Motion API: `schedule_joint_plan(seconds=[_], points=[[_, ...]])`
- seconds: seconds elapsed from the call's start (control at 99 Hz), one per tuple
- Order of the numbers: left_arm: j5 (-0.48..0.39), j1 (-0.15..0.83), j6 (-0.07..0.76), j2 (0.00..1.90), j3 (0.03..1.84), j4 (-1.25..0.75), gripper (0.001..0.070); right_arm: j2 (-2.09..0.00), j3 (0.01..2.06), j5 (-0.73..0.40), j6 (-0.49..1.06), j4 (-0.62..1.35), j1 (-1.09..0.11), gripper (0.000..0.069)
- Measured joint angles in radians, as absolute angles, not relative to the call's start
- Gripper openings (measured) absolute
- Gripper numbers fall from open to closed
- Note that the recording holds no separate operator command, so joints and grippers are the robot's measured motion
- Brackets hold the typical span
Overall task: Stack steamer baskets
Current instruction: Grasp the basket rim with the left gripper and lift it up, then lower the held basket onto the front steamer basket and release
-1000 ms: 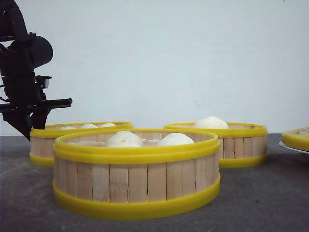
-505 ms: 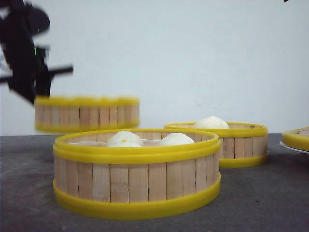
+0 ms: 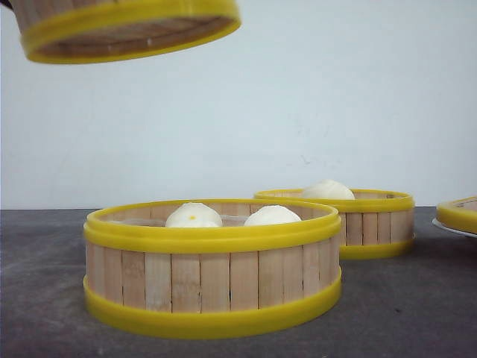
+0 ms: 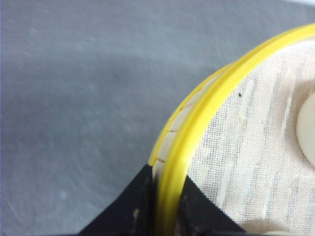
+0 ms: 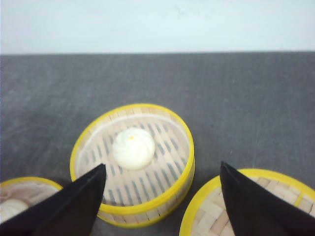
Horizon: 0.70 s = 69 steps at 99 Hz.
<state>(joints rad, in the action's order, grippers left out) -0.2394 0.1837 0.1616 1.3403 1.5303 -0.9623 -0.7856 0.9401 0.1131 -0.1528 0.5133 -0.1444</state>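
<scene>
- Lifted since the earlier front frames: one steamer basket (image 3: 127, 26) has gone from the table at rear left to the top left of the front view, hanging in the air with its underside showing and its upper part cut off by the frame edge.
- Left gripper (image 4: 165, 206): black fingers closed on the raised basket's yellow rim, one inside the wall and one outside; a white mesh liner (image 4: 246, 162) and the edge of a pale bun (image 4: 307, 130) lie inside.
- Near steamer basket (image 3: 212, 265): on the grey table (image 3: 402, 313), front centre, holding two white buns (image 3: 194, 215).
- Far steamer basket (image 3: 358, 220): behind and right of the near one, apart from it, holding one bun (image 3: 326, 189).
- Yellow lid (image 3: 457, 214): at the right edge, partly out of frame, on a white plate (image 3: 447, 228).
- Right gripper (image 5: 160, 201): fingers spread wide, holding nothing, poised over the single-bun basket.
</scene>
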Motion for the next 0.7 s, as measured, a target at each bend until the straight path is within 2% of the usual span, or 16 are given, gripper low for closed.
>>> schedule_joint_plan(seconds=[0.182,0.394,0.697], points=[[-0.220,0.303,0.137,1.333,1.519,-1.005,0.0028,-0.730,0.940,0.113,-0.153,0.521,-0.144,0.0458],[-0.147,0.443,0.135,1.340,1.435,-0.920,0.0028,-0.703,0.940,0.113,-0.153,0.547,-0.144,0.0458],[-0.082,0.495,0.146,1.445,1.371,-0.854,0.0028,-0.700,0.940,0.120,-0.153,0.566,-0.144,0.0458]])
